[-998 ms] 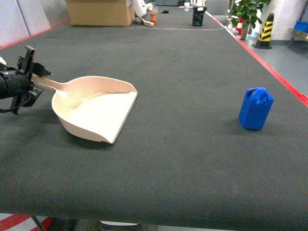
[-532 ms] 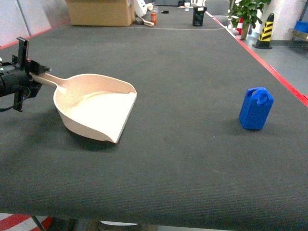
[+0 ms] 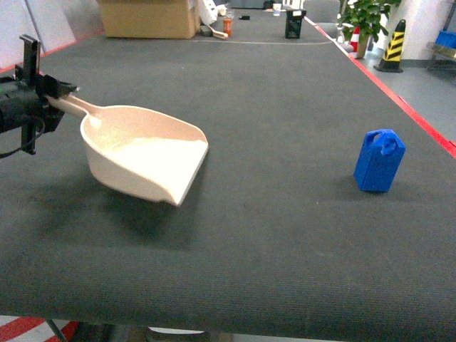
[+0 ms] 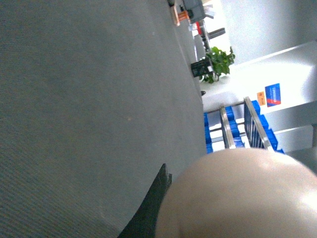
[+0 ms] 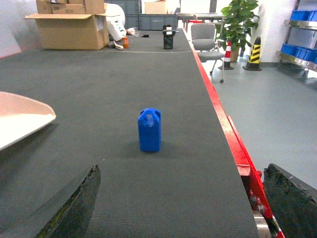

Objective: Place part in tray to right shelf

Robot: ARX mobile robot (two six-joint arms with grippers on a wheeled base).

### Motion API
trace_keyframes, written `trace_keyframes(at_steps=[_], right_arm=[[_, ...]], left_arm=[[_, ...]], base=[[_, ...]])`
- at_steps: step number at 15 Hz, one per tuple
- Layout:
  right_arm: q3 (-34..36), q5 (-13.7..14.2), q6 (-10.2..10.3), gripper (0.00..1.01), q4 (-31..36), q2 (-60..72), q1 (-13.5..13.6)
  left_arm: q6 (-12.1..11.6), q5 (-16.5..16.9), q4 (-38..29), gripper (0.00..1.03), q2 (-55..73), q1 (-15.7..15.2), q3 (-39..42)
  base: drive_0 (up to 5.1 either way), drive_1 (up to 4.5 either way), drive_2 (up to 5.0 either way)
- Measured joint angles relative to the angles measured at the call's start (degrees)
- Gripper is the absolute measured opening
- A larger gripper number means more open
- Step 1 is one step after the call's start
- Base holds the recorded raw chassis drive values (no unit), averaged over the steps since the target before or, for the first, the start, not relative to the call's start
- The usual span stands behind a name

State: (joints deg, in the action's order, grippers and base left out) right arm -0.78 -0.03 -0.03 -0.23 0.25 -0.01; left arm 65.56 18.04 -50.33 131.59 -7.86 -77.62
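Dark mat [image 3: 271, 235]: left pincer [image 3: 44, 100] clamps tray [image 3: 146, 158]; right pincer [image 5: 181, 203] spread; part [image 3: 378, 160] upright, apart.

You see the tray [image 3: 146, 157] as smooth pale beige plastic with a slight sheen. The part [image 3: 378, 161] is glossy solid-blue plastic. Your work surface [image 3: 285, 235] is matt dark cloth, finely ribbed. The right shelf [image 4: 250, 130] shows shiny metal rails.

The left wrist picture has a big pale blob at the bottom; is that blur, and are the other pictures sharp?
Left wrist view: the blob is the tray, too close to focus. Head view: sharp, with the tray's soft shadow on the table. Right wrist view: the part is crisp, the hand's fingers dark and soft.
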Motion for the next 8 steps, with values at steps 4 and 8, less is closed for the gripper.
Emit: trace_keyframes(at_steps=[4,8], right_arm=[[0.00,0.00,0.00,0.98,0.00,0.00,0.00],[0.00,0.00,0.00,0.98,0.00,0.00,0.00]], left_arm=[[3.65,1.88,-12.48,0.12,-11.87,5.79,10.16],[9.18,4.28,-23.15,0.12,-14.58,9.55,13.97]], base=[[0.0,0.00,0.0],[0.0,0.00,0.0]])
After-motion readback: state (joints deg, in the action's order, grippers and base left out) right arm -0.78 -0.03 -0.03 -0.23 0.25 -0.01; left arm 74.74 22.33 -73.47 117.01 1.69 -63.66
